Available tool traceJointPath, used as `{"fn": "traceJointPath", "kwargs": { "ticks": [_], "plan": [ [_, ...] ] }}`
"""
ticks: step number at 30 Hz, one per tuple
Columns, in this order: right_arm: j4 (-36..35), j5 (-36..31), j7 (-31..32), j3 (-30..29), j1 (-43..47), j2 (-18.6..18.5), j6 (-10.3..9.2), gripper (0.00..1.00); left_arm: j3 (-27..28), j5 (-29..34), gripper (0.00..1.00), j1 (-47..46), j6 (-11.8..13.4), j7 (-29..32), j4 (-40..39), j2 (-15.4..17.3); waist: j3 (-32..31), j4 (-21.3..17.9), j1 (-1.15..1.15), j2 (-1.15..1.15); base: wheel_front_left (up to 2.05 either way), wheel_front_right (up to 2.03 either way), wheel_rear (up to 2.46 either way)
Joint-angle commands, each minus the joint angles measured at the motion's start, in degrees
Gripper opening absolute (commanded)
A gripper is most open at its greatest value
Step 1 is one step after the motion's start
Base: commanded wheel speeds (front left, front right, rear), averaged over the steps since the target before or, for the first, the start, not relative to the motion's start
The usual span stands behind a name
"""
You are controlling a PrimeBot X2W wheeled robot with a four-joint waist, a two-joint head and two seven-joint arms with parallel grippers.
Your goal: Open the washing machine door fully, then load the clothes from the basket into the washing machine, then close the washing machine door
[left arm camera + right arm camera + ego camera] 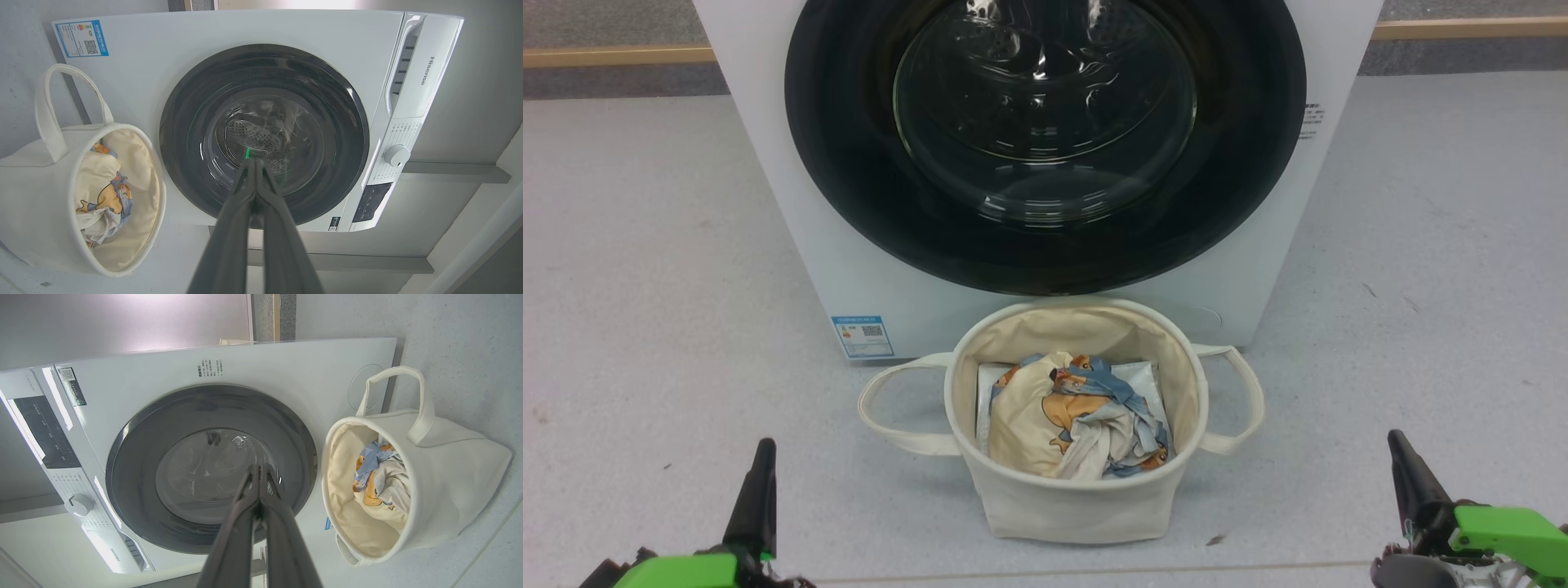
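While washing machine door (1045,139) closed, both jaws pressed together, empty

Head view: washing machine (833,245) top cut by upper edge, washing machine door (1045,147) upper arc with it. Drum (249,132) behind door glass dim under reflections. Blue label (863,336) at machine's lower left corner: print too small to read. In basket (1070,506) before machine, clothes (1066,416) hide most of white sheet (1134,374) and basket floor. Left pincer (765,447) and right pincer (1395,439): bases cut by lower edge.

A speckled pale grey floor (645,245) spread before a wooden strip (613,55). A darker grey band (621,82) ran just below the strip, grey wall (605,20) above; a floor seam (1258,566) lay well apart.
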Motion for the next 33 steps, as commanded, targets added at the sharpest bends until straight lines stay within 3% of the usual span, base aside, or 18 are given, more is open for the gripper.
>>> {"fn": "traceJointPath", "kwargs": {
  "ticks": [1,19,20,21,22,23,30,33],
  "plan": [
    [-1.83,-0.18,0.41,1.41,-2.78,-0.3,0.01,0.0,1.9,0.18,0.0,-2.54,-0.4,0.44,-1.53,0.38,0.0,0.0,0.0,0.0,0.0,0.0,0.0],
    [-1.83,-0.18,0.41,1.41,-2.78,-0.3,0.01,0.0,1.9,0.18,0.0,-2.54,-0.4,0.44,-1.53,0.38,0.0,0.0,0.0,0.0,0.0,0.0,0.0],
    [0.09,0.0,0.0,0.0,0.01,0.01,0.0,1.0,-0.01,0.0,1.0,0.01,0.02,0.0,0.05,0.0,0.0,0.0,0.0,0.0,0.0,0.0,0.0],
    [0.57,-0.01,-0.05,0.02,0.14,0.03,0.01,1.0,-0.07,0.0,1.0,0.07,0.03,-0.07,0.61,-0.02,0.0,0.0,0.0,0.0,0.0,0.0,0.0],
    [1.24,-0.03,-0.09,0.04,0.37,0.13,0.01,0.0,-0.13,0.01,0.0,0.27,0.03,-0.13,1.3,-0.09,0.01,0.0,0.0,0.0,0.0,0.0,0.0],
    [2.05,-0.05,-0.14,0.06,0.72,0.24,0.01,1.0,-0.16,0.0,1.0,0.64,0.04,-0.15,2.05,-0.18,0.02,0.0,0.0,0.0,0.0,0.0,0.0],
    [1.39,-0.9,-1.15,0.34,0.55,0.21,0.01,1.0,-0.3,0.09,1.0,0.48,0.02,-1.16,1.64,-0.16,-0.03,0.19,0.13,0.0,0.0,0.0,0.0],
    [0.84,-1.3,-1.66,0.23,0.49,0.2,0.01,1.0,-0.29,0.24,1.0,0.42,0.01,-1.66,1.42,-0.14,0.03,0.28,0.05,0.0,0.0,0.0,0.0]
  ]
}}
